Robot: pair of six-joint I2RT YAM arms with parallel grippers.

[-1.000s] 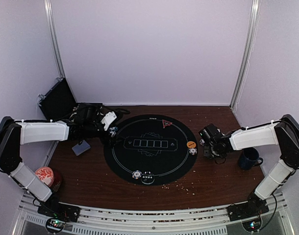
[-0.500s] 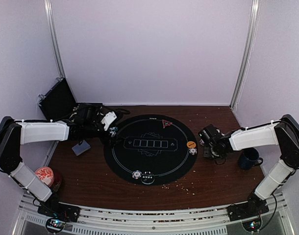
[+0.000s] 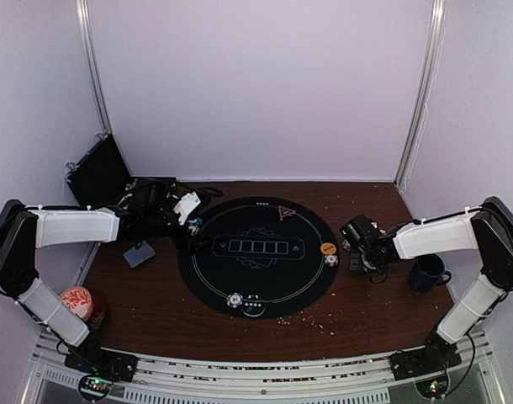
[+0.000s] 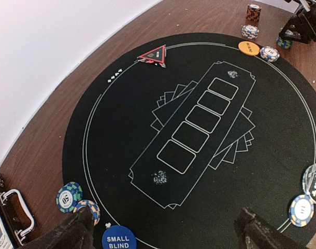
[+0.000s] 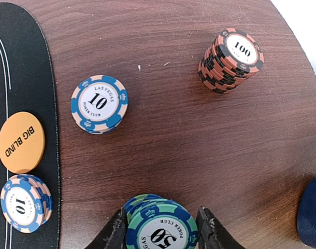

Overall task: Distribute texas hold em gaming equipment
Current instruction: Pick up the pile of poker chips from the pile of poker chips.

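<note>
My right gripper (image 5: 162,234) is shut on a stack of teal "50" chips (image 5: 159,228) standing on the wood, just right of the round black mat (image 3: 258,290). Close by are a blue "10" stack (image 5: 99,104), a red "100" stack (image 5: 231,59), the orange BIG BLIND button (image 5: 21,142) and another blue chip stack (image 5: 25,202). My left gripper (image 4: 166,236) is open and empty over the mat's left edge. Beside its left finger lie a teal chip (image 4: 69,196), a blue-orange chip (image 4: 88,207) and the blue SMALL BLIND button (image 4: 118,239). The red triangle marker (image 4: 153,54) sits at the mat's far edge.
Grey-backed cards (image 3: 140,253) lie on the wood left of the mat. A dark blue mug (image 3: 427,272) stands right of my right gripper. A red-topped can (image 3: 78,303) is at the near left. A black case (image 3: 97,172) stands at the back left. More chips (image 3: 235,300) sit at the mat's near edge.
</note>
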